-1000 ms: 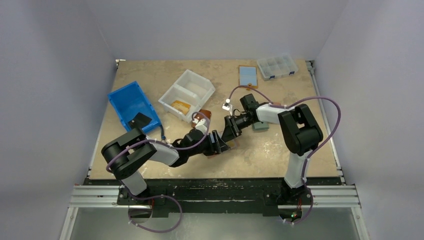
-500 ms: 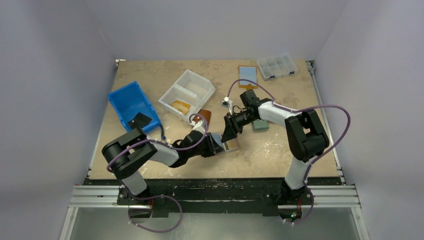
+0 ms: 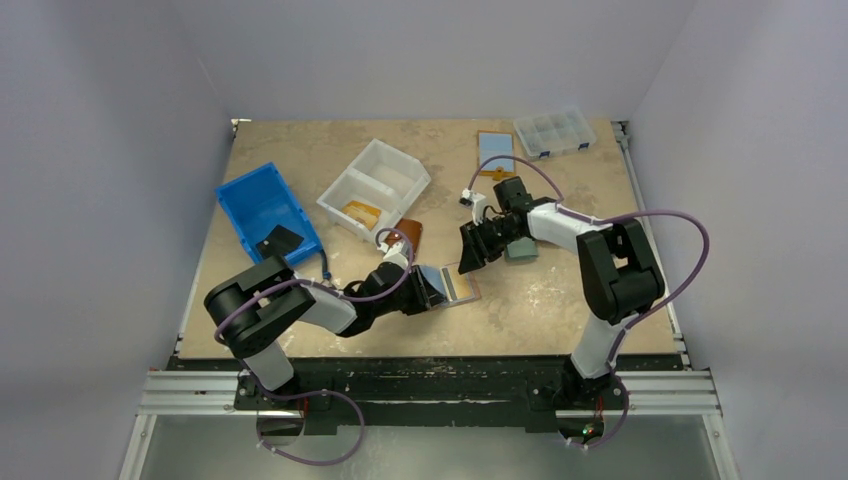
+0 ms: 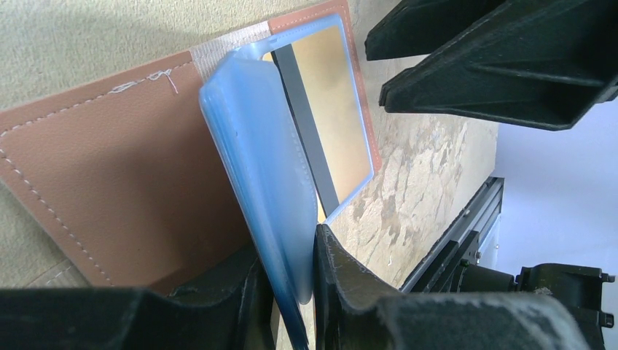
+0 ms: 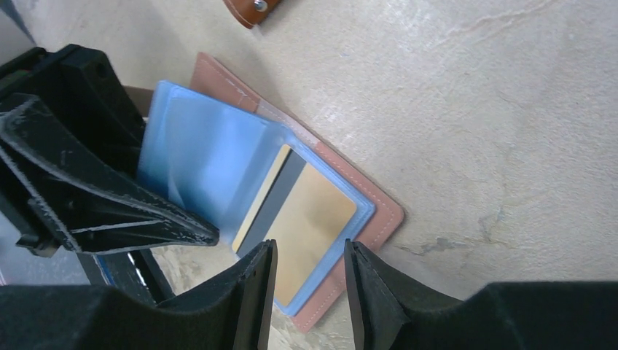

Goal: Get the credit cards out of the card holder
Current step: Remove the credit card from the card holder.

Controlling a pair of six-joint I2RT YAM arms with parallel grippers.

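Note:
The brown leather card holder [image 3: 468, 291] [image 4: 109, 160] [image 5: 380, 219] lies open on the table in the middle. Its light-blue sleeves [image 4: 266, 146] [image 5: 204, 153] stand lifted, and my left gripper [image 3: 432, 286] [image 4: 286, 249] is shut on their edge. The sleeve lying flat holds a gold credit card with a dark stripe [image 4: 331, 109] [image 5: 310, 219]. Just above that card my right gripper [image 3: 470, 255] [image 5: 310, 246] hovers open, nothing between its fingers.
A blue bin [image 3: 268, 205] with a black item sits at the left. A white bin [image 3: 372, 182] and a clear organiser [image 3: 553, 131] stand further back. A light-blue rectangle on brown backing [image 3: 494, 148] lies near the organiser. A brown strap [image 3: 408, 235] and a grey-green block [image 3: 520, 250] lie nearby.
My left gripper has closed on the blue sleeves. The right gripper has pulled back up and to the right, uncovering the open card holder.

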